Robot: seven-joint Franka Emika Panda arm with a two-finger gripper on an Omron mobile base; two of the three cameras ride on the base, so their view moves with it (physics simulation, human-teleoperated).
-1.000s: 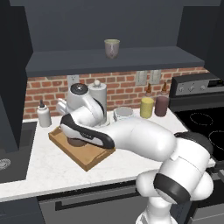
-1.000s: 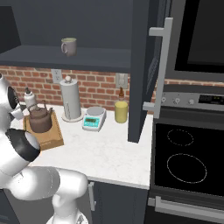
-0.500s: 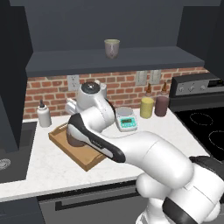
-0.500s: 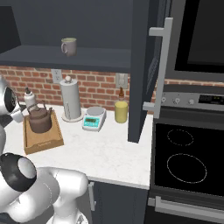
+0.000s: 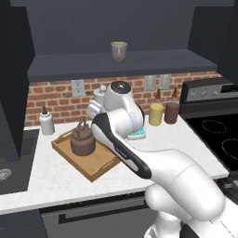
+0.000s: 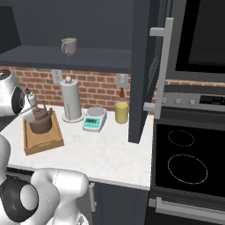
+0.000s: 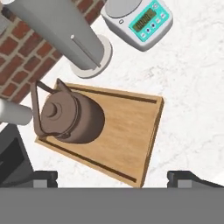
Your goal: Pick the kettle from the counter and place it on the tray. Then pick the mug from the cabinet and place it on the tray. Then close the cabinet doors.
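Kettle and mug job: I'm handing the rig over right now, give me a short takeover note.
Claw: open and empty, above the tray.
Kettle: upright on the tray, at the end near the paper towel holder. That step is done.
Mug: on the cabinet shelf, untouched.
Cabinet doors: open; the right door juts out over the counter.
Left: fetch the mug, set it on the bare half of the tray, then close both doors.

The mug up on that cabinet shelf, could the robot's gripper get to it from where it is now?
Probably yes. The mug stands alone about midway back on the shelf, the cabinet is open before it, and the gripper is open and empty above the tray, where the kettle already sits.
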